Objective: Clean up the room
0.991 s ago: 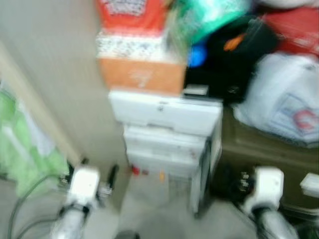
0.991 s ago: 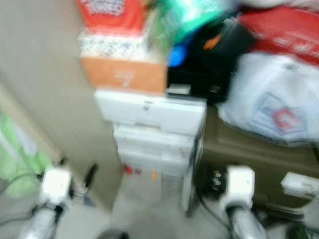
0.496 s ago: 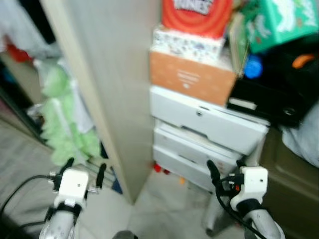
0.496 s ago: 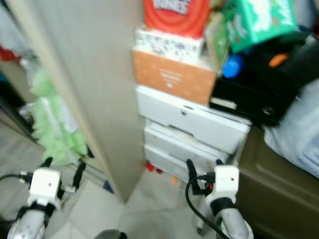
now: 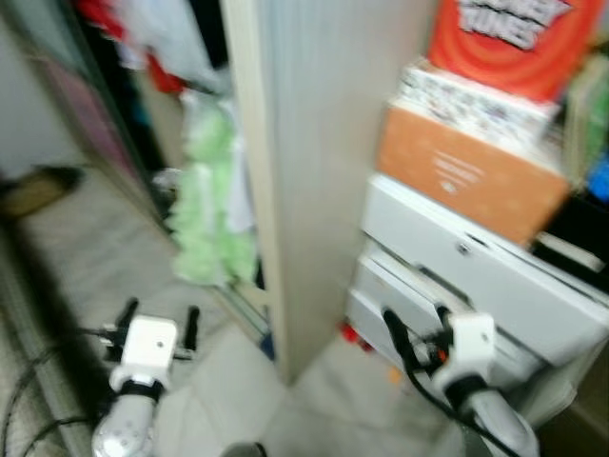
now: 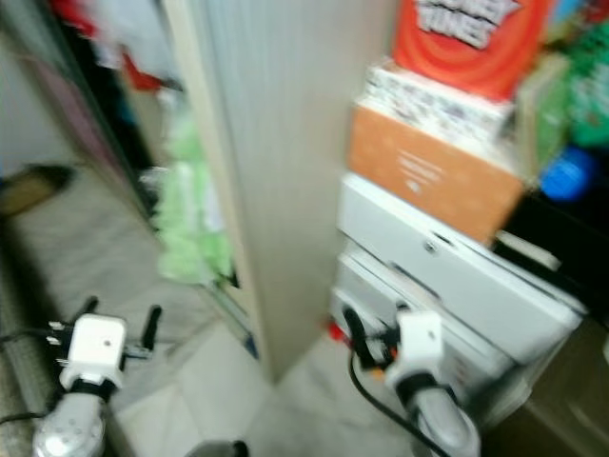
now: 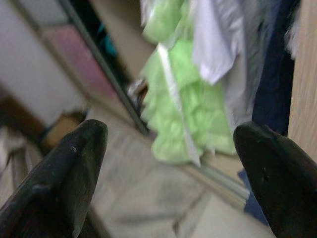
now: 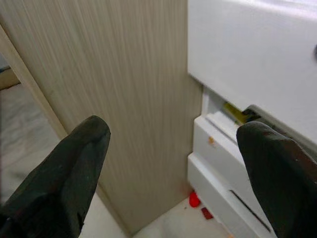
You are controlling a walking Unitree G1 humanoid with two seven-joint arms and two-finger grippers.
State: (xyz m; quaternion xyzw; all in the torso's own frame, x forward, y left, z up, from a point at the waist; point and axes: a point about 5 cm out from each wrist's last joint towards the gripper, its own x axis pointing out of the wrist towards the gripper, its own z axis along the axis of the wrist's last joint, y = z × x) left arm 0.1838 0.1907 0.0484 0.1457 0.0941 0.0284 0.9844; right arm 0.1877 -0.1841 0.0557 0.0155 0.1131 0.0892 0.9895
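Both my grippers hang low over the pale tiled floor, open and holding nothing. The left gripper point(image 5: 158, 322) is in front of an open closet where a light green cloth point(image 5: 214, 209) hangs to the floor; in the left wrist view the green cloth point(image 7: 183, 104) lies ahead beside white and dark blue fabric. The right gripper point(image 5: 415, 326) is close before a white drawer unit point(image 5: 476, 276). In the right wrist view the white drawers point(image 8: 247, 64) stand next to a wood panel point(image 8: 124, 99), with small red bits point(image 8: 194, 200) on the floor at their foot.
A tall light wood panel point(image 5: 314, 171) stands between the closet and the drawers. An orange box point(image 5: 466, 176), a patterned box and a red package point(image 5: 519, 38) are stacked on the drawer unit. Clothes hang in the dark closet point(image 5: 162, 57). Cables trail by my left arm.
The whole view has swung left: the drawers and boxes slid to the right and the closet with the green cloth came into sight. Both grippers stay open and low.
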